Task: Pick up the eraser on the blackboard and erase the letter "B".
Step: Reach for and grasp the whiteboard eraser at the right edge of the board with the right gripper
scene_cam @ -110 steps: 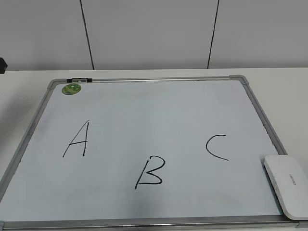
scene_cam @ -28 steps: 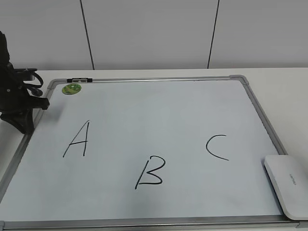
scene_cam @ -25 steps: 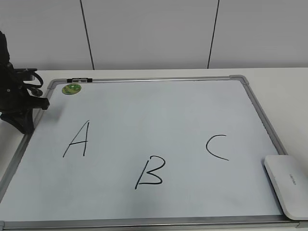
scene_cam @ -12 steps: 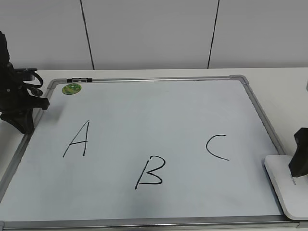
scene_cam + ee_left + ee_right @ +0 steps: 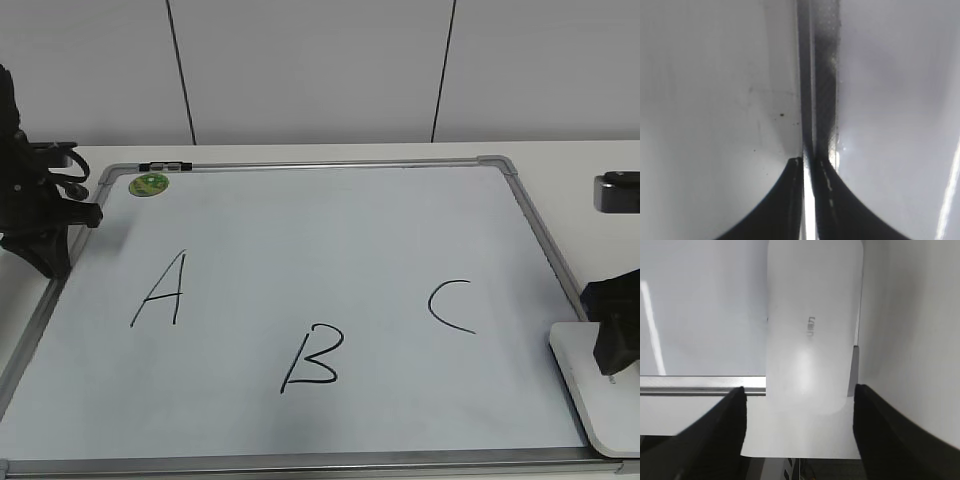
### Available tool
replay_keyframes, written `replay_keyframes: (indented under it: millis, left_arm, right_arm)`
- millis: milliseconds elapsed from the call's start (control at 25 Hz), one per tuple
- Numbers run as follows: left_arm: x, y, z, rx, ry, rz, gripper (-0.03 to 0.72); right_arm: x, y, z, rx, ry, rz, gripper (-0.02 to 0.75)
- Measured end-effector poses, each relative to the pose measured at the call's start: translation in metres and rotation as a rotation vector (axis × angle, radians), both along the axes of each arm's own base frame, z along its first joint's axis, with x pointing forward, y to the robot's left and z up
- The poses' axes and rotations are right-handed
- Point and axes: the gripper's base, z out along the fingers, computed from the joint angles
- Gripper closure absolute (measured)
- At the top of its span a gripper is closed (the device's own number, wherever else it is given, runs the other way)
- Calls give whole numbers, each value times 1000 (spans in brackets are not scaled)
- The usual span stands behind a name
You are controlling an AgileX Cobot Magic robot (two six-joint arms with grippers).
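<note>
At the lower right of the exterior view, the eraser (image 5: 600, 400) lies on the blackboard's (image 5: 530, 240) corner, long axis along the right frame. The right hand (image 5: 799, 405) hangs spread astride its width. The left hand (image 5: 809, 167), pressed together, sits far left, well away from the letter "B" (image 5: 312, 358).

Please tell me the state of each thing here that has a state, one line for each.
White rounded plastic eraser: lying flat on the board's corner, not gripped.
Black marker letter "B": intact, not erased.
White dry-erase blackboard with silver frame: lying flat.
Right tool: open, straddling the eraser.
Left tool: shut, empty.
</note>
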Motion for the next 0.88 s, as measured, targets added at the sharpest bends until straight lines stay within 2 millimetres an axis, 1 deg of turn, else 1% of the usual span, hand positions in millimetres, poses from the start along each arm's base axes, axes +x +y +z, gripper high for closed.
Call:
replay_keyframes:
  millis: [120,200,320,440,640,880]
  left_arm:
    - [0,0,0,0,0,0,657]
    - [0,0,0,0,0,0,657]
    - [0,0,0,0,0,0,655]
    - [0,0,0,0,0,0,655]
    - [0,0,0,0,0,0,655]
    - [0,0,0,0,0,0,653]
  right_arm:
    - [5,1,-8,-2,18,-8,240]
    - [8,1,-13,-4,35,-23,218]
    - [12,2,-24,-13,64,-38,134]
    - [16,2,-29,-15,63,-43,90]
    - [22,3,-33,-6,21,-64,76]
    - [27,4,-48,-14,64,-83,76]
